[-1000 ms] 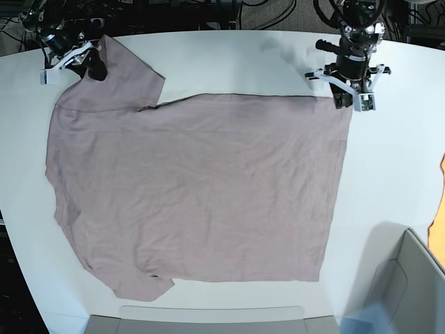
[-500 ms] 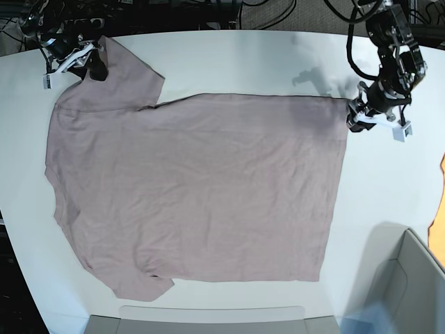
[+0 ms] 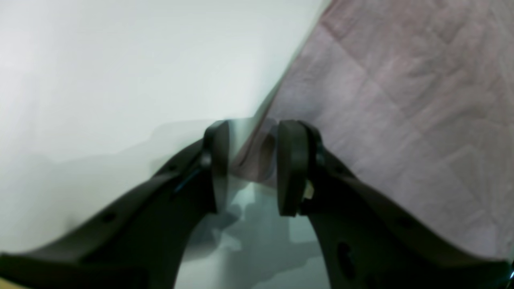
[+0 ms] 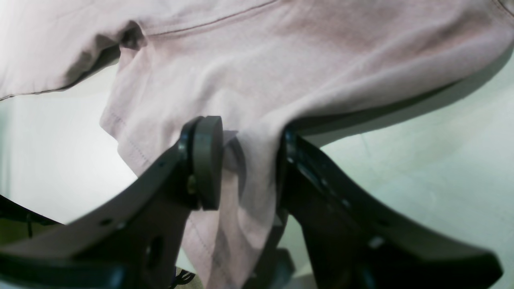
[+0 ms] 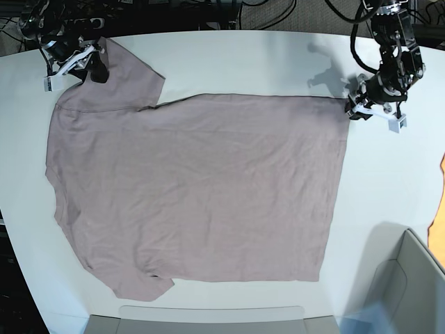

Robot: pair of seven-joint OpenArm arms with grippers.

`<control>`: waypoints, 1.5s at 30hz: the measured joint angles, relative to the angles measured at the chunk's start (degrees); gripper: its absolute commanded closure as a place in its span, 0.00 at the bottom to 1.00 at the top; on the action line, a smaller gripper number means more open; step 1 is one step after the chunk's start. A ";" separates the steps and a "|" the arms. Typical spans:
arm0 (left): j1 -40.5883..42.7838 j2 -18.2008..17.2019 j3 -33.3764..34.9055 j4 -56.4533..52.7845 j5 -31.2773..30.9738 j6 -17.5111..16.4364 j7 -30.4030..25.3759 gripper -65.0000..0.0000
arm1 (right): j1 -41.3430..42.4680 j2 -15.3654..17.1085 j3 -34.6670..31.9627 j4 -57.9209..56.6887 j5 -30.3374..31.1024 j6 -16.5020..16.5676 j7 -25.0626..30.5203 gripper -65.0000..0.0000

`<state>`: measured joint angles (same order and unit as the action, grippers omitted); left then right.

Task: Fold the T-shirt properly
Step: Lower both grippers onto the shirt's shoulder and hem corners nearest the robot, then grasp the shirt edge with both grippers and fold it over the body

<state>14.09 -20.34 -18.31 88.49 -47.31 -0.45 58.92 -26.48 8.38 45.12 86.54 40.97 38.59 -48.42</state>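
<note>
The mauve T-shirt (image 5: 201,188) lies spread flat on the white table (image 5: 243,62), collar end to the left and hem to the right. My left gripper (image 5: 375,115) sits low at the far right hem corner. In the left wrist view it (image 3: 253,160) is open, and the corner of the T-shirt (image 3: 401,100) reaches in between its fingertips. My right gripper (image 5: 69,66) is at the far left sleeve. In the right wrist view it (image 4: 249,160) stands open, with the sleeve of the T-shirt (image 4: 281,60) raised off the table and hanging between the fingers, draped against one of them.
A grey bin (image 5: 410,285) stands at the front right corner, and an orange object (image 5: 441,202) shows at the right edge. A grey tray (image 5: 208,320) lies along the front edge. Cables and dark equipment run behind the table.
My left gripper swung from above the hem corner to its right side, dropped low and opened. The right gripper barely shifted at the sleeve. The shirt lies as before.
</note>
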 measured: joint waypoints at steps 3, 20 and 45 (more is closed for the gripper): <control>-0.02 0.00 2.62 0.02 0.07 0.00 -1.14 0.67 | 0.20 0.00 -0.07 -0.02 -0.17 0.00 -0.07 0.69; -0.24 -0.13 5.60 -3.23 -1.92 -0.85 -0.79 1.00 | 0.39 0.48 -0.17 -0.09 -0.68 -0.68 -0.70 1.00; 12.22 0.79 -12.17 12.48 0.55 0.44 2.69 1.00 | -8.44 1.05 5.92 20.09 -3.19 -1.46 -3.43 1.00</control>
<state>26.30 -19.55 -30.48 100.97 -46.76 -0.01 61.60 -34.92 9.43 51.05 106.63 37.78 37.12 -51.86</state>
